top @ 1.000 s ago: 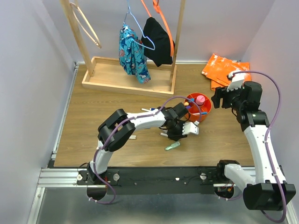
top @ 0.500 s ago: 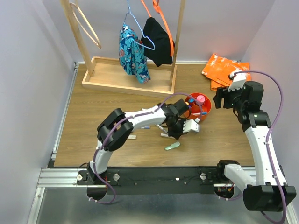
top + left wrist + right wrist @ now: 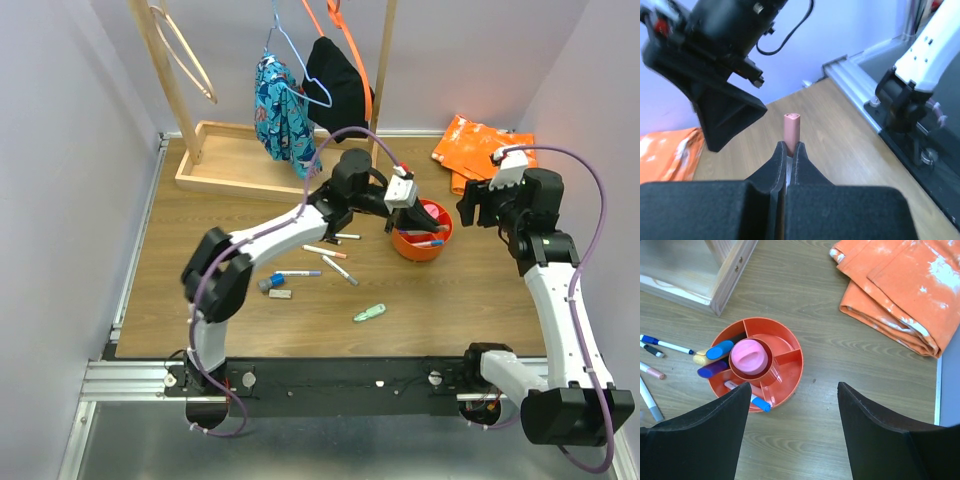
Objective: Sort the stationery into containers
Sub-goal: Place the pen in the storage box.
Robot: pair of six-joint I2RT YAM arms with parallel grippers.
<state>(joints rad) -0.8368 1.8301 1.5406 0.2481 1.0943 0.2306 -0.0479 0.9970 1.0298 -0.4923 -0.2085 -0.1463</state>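
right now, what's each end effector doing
Left end effector: closed on a pink-capped pen.
Right end effector: open, holding nothing, above the orange cup.

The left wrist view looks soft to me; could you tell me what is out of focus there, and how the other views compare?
Left wrist view: the right gripper is a blurred dark mass, the pink-tipped pen the left one clamps sharper; right wrist view: the orange cup is crisp, with white glare on the orange bag; top external view: evenly lit and sharp.
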